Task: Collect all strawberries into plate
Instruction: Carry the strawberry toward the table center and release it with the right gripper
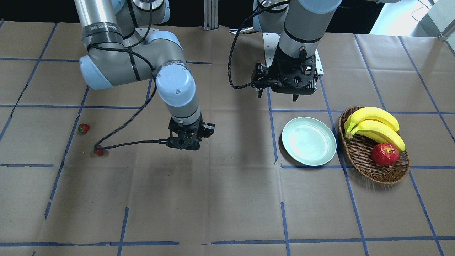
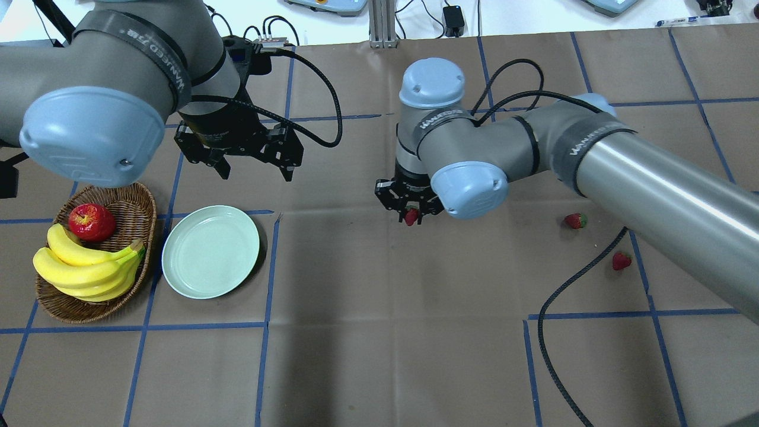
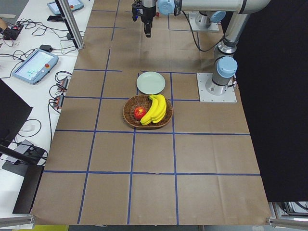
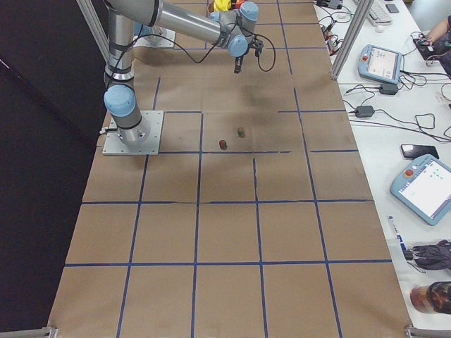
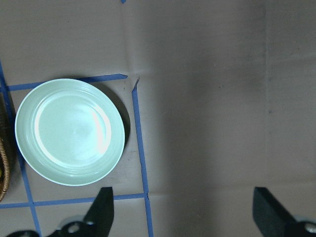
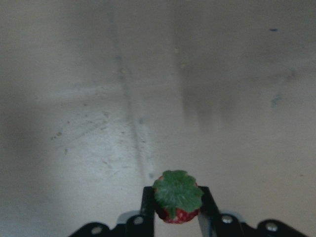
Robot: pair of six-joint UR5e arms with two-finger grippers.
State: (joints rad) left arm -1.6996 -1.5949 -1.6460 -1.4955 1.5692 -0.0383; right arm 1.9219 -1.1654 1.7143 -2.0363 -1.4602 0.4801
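Note:
My right gripper [image 2: 411,216] is shut on a red strawberry [image 6: 177,203] with a green leafy top and holds it above the table's middle; the strawberry also shows in the overhead view [image 2: 411,216]. Two more strawberries lie on the paper on the robot's right: one [image 2: 575,221] [image 1: 84,128] and another [image 2: 621,260] [image 1: 98,151] next to the black cable. The pale mint-green plate [image 2: 210,251] [image 1: 309,141] [image 5: 69,131] is bare, beside the basket. My left gripper [image 2: 252,169] is open and holds nothing, above the paper behind the plate.
A brown wicker basket [image 2: 95,255] [image 1: 373,145] with bananas [image 2: 89,264] and a red apple [image 2: 91,221] stands left of the plate. A black cable [image 2: 569,308] hangs from my right arm above the paper near the loose strawberries. Blue tape lines grid the brown paper.

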